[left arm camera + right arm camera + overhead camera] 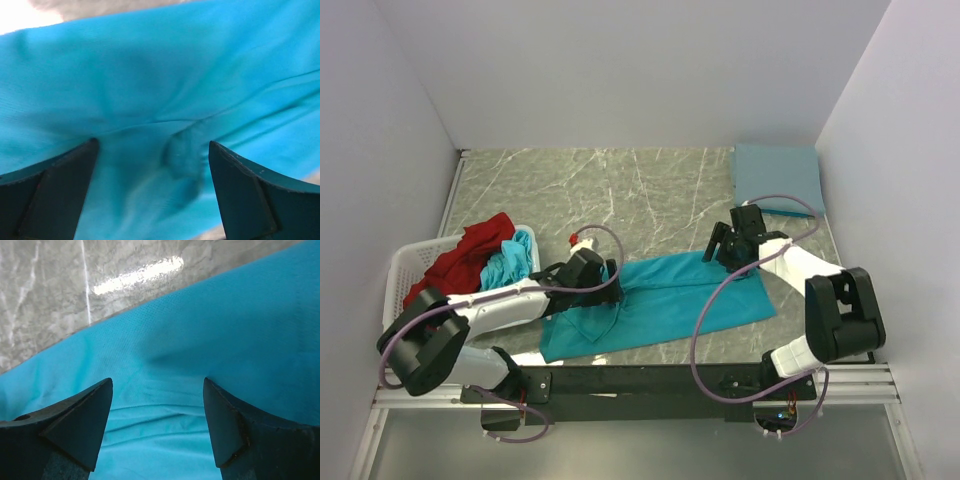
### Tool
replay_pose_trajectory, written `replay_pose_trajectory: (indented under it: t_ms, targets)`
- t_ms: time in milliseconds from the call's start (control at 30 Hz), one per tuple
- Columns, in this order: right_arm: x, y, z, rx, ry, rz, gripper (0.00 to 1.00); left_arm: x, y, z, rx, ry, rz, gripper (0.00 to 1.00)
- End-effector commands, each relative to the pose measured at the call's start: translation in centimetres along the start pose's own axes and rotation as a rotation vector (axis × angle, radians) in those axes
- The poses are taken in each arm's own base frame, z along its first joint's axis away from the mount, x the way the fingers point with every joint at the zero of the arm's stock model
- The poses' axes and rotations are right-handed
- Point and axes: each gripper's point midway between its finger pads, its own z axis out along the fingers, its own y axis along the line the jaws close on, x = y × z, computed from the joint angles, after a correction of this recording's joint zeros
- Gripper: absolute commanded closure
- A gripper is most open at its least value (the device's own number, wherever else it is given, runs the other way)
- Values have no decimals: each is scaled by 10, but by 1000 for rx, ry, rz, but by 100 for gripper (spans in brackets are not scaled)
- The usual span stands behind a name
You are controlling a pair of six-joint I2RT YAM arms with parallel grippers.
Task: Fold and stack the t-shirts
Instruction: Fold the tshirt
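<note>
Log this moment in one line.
left pincer: open over teal shirt | right pincer: open over same shirt | grey-blue shirt: folded, far right corner

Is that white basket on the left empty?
No, the white basket has a red shirt and a crumpled teal shirt heaped in it.

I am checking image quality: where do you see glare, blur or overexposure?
Left wrist: the teal t-shirt is softly blurred, the top-left corner blown white. Right wrist: a bright glare streak on the table. Top external: even light, small glare patches on the table's front edge.
</note>
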Motion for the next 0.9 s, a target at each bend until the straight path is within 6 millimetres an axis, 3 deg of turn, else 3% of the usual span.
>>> replay_pose_trajectory:
  t_ms: [0, 100, 200, 300, 333, 367, 400, 433, 500, 533, 567, 600, 633, 667, 700, 733, 767, 800, 833, 867]
  targets:
    - [-13, 16, 5, -40, -26, -10, 20, -4, -15, 5, 107, -9, -105, 1]
    - [0, 8, 11, -25, -6, 6, 19, -3, -5, 16, 87, 9, -117, 1]
    - [16, -1, 10, -15, 18, 12, 18, -18, 3, 31, 67, -20, -121, 0]
    - [35, -7, 2, -23, 38, 19, 17, -45, 10, 48, 61, -51, -100, 1]
    - [40, -8, -1, -25, 42, 22, 16, -67, -3, 52, 101, -82, -91, 1]
    - [55, -15, -2, -10, 68, 32, 16, -80, -3, 57, 106, -93, -90, 1]
    - [56, -13, -10, -29, 47, 35, 15, -81, 0, 70, 93, -77, -54, 1]
    - [62, -13, -13, -37, 50, 36, 13, -109, -17, 74, 131, -121, -38, 0]
    - [81, -15, -22, -50, 66, 31, 12, -119, -13, 100, 89, -106, -27, 0]
    - [88, -15, -24, -58, 77, 30, 11, -146, -32, 104, 129, -150, -12, 0]
    - [105, -19, -24, -59, 112, 33, 11, -156, -41, 111, 155, -166, -3, 0]
    - [115, -14, -29, -90, 123, 12, 10, -152, -42, 131, 168, -137, 21, 0]
    - [126, -9, -32, -121, 152, 4, 10, -175, -66, 133, 242, -161, 31, 1]
    - [142, -13, -31, -124, 190, 13, 10, -178, -73, 141, 266, -136, 31, 1]
    - [152, -5, -34, -165, 202, -12, 9, -168, -71, 164, 271, -85, 35, 2]
    - [160, -1, -35, -189, 226, -12, 9, -189, -98, 164, 356, -100, 51, 2]
    - [172, -1, -35, -197, 254, 4, 9, -191, -107, 171, 392, -90, 57, 2]
    - [178, 8, -36, -237, 262, -8, 9, -184, -107, 191, 405, -63, 44, 3]
    - [192, 17, -40, -269, 298, -32, 9, -202, -129, 189, 475, -83, 50, 2]
    - [195, 29, -42, -311, 296, -55, 8, -205, -134, 194, 496, -78, 42, 2]
